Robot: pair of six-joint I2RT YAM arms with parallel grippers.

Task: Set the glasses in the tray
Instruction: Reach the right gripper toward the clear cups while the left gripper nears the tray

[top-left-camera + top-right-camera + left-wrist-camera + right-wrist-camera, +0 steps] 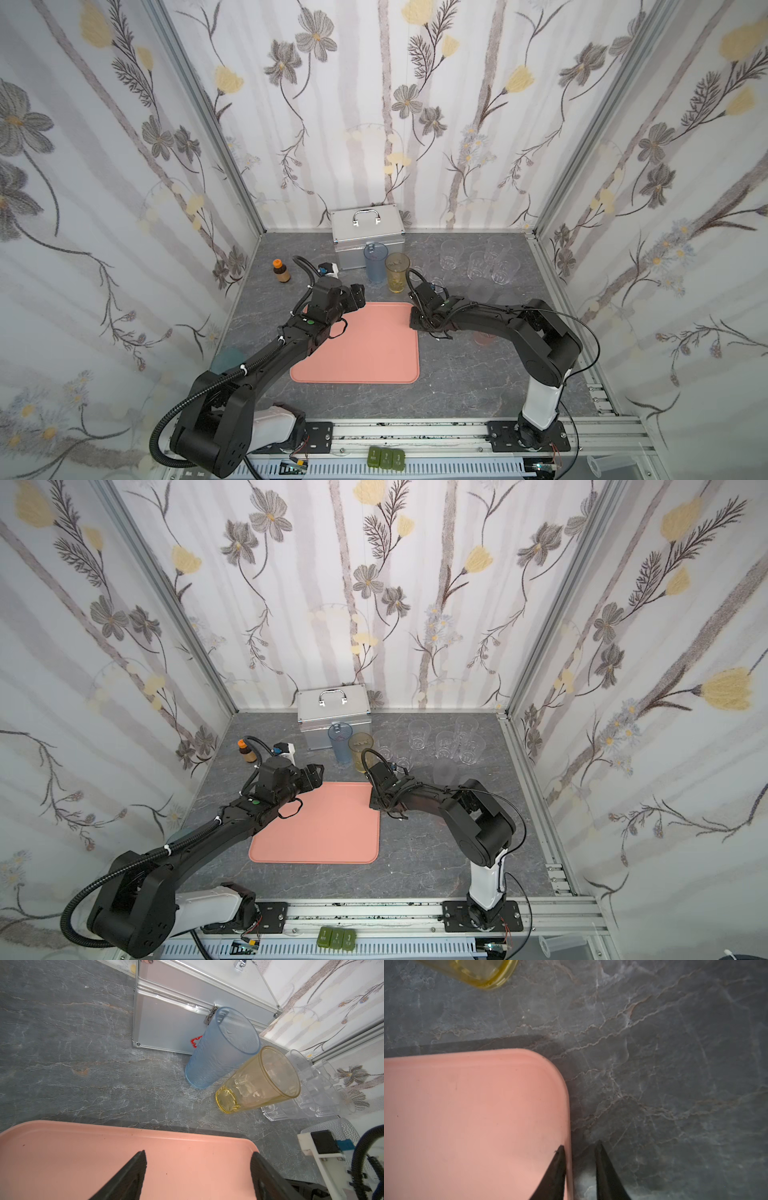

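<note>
R arm [490, 316] low, jaws astride tray [467, 1115] rim; L jaws wide.

Silver case [368, 237] at the back, orange-capped brown bottle [281, 271] upright to its left, three green blocks [386, 458] at front edge, grey marbled tabletop [457, 386], floral walls [415, 104].

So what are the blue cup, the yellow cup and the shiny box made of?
The tall blue see-through tumbler looks like frosted plastic or glass: wavy ripples on its wall. The tall amber faceted tumbler is clear and glossy, plastic or glass. The silver box-shaped case looks like brushed aluminium with shiny metal edges.
</note>
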